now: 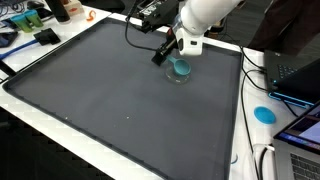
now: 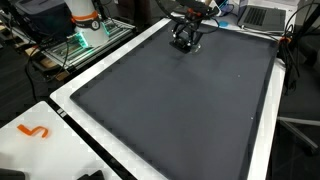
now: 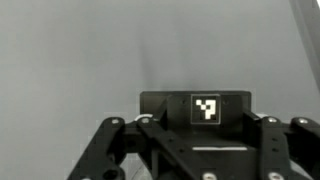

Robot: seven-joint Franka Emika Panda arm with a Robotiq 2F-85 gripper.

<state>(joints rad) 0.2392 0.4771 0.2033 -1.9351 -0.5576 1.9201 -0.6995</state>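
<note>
Gripper hangs pointing down just above the teal dish, which lies tilted over a clear round dish on the dark mat near one edge. We judge it approachable only from above, and we cannot tell how far the jaws are spread.

Backdrop to my workspace: white counter beneath a dark grey mat; laptops along one edge.

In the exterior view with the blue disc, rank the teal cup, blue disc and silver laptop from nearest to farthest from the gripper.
1. teal cup, just below the gripper in an exterior view.
2. blue disc, on the white border.
3. silver laptop, at the picture's bottom right corner.
</note>
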